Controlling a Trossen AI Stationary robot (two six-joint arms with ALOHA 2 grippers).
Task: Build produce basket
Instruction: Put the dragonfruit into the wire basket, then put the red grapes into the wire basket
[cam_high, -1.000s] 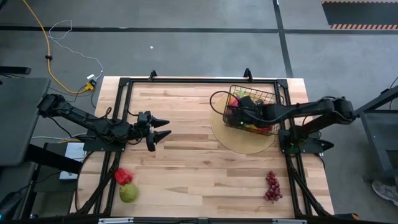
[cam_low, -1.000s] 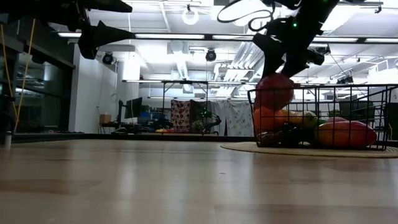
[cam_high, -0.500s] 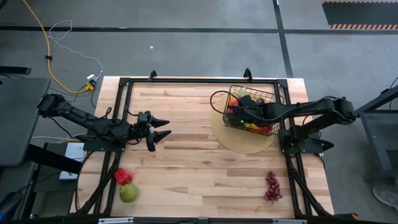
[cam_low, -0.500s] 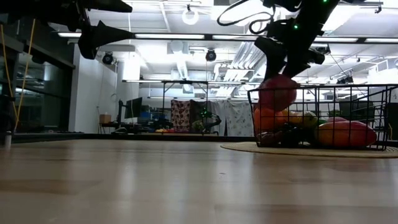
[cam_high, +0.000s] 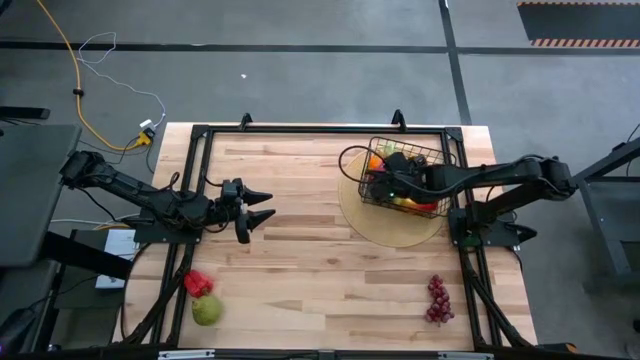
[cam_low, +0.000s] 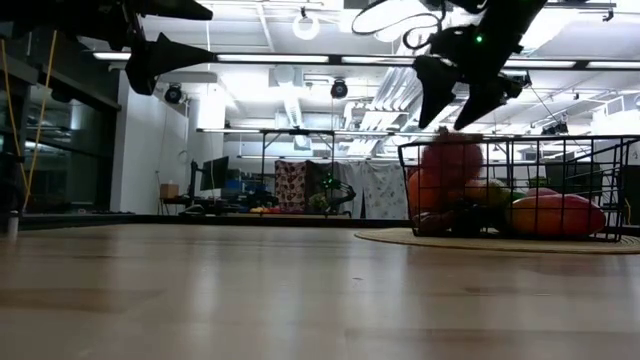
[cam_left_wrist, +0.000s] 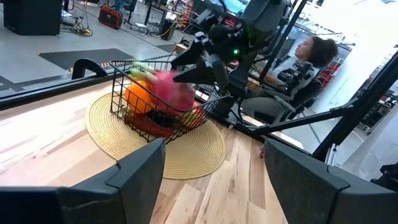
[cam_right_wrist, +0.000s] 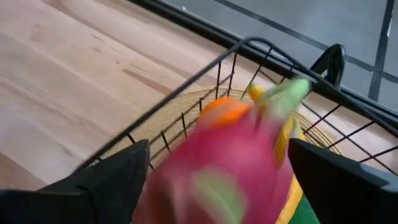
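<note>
The right gripper (cam_low: 458, 92) hangs over the near-left end of the basket (cam_high: 432, 155), its 2 fingers (cam_low: 432, 95) spread apart with nothing between them. Just below the fingertips the pink dragon fruit (cam_low: 451, 160) sits inside the basket, apart from them, on top of the other produce. In the right wrist view the dragon fruit (cam_right_wrist: 233, 168) fills the gap between the fingers, with an orange (cam_right_wrist: 225, 111) and a banana (cam_right_wrist: 283, 134) behind it.

The basket stands on a round woven mat (cam_high: 385, 228) at the table's (cam_high: 320, 270) far right part.

The left gripper (cam_high: 262, 207) waits over the table's left side, well apart from the basket, fingers apart and empty.

3 items lie outside the basket: a red pepper (cam_high: 198, 283) touching a green pear (cam_high: 207, 310) at the near-left corner, and purple grapes (cam_high: 437, 299) near the right edge.
</note>
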